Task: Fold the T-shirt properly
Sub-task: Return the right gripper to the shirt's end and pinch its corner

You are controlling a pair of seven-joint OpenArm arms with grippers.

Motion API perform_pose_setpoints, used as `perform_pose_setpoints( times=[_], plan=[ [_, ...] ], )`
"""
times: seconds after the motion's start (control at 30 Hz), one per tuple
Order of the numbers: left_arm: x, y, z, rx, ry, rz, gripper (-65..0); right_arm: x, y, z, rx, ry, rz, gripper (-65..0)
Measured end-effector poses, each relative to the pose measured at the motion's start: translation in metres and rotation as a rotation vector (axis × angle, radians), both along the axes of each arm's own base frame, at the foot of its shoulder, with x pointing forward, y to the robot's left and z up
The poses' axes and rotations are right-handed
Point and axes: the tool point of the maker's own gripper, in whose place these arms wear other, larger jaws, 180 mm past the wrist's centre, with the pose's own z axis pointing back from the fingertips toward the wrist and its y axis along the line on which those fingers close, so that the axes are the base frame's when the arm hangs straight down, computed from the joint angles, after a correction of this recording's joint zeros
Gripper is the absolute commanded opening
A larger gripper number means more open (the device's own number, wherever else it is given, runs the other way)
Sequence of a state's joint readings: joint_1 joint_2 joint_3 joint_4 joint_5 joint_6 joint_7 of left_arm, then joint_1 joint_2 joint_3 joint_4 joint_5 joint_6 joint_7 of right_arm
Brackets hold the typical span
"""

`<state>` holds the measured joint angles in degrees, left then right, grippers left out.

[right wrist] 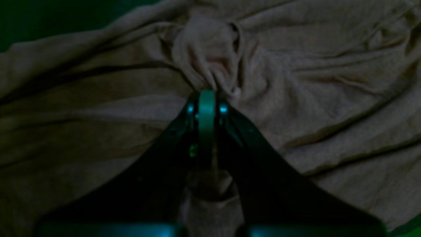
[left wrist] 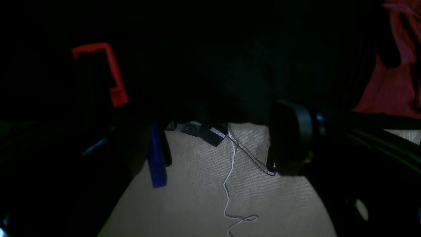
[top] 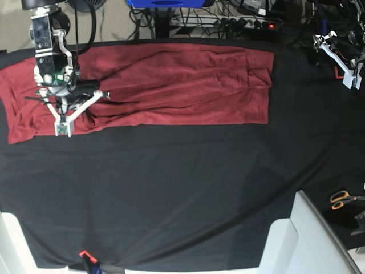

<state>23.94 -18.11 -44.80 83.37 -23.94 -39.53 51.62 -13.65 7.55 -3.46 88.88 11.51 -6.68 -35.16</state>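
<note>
Right pincer [right wrist: 206,95] pinches T-shirt [right wrist: 296,82] fabric; left pincer [top: 347,68] gapes wide.

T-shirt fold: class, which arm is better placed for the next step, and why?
Right. The right gripper is shut on a bunch of the T-shirt near its end. The left gripper hangs open over the bare table cover, off the shirt.
</note>
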Motion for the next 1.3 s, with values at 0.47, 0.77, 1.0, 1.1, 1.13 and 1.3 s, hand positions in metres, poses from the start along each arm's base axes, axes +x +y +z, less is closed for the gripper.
perform_pose_setpoints(
  times=[0.47,0.77,1.0,1.1,1.13,1.3],
  plan=[
    [0.0,0.0,0.0,0.0,0.001,0.0,-12.7,-0.029,0.005,0.005,0.006,0.009,0.01,-64.8],
    [0.0,0.0,0.0,0.0,0.0,0.0,-12.7,-0.041,0.007,0.004,0.013,0.062,0.013,-64.8],
    [0.0,0.0,0.0,0.0,0.0,0.0,-12.7,-0.051,0.013,0.011,0.024,0.086,0.025,-64.8],
    [0.004,0.0,0.001,0.001,-0.007,0.0,-12.7,-0.057,0.013,0.009,0.024,0.107,0.025,-64.8],
    [0.006,0.0,0.001,0.002,-0.01,0.0,-12.7,-0.059,0.013,0.008,0.024,0.112,0.026,-64.8],
    [0.009,0.0,0.002,-0.001,-0.019,0.001,-12.7,-0.065,0.014,0.005,0.027,0.129,0.029,-64.8]
  ],
)
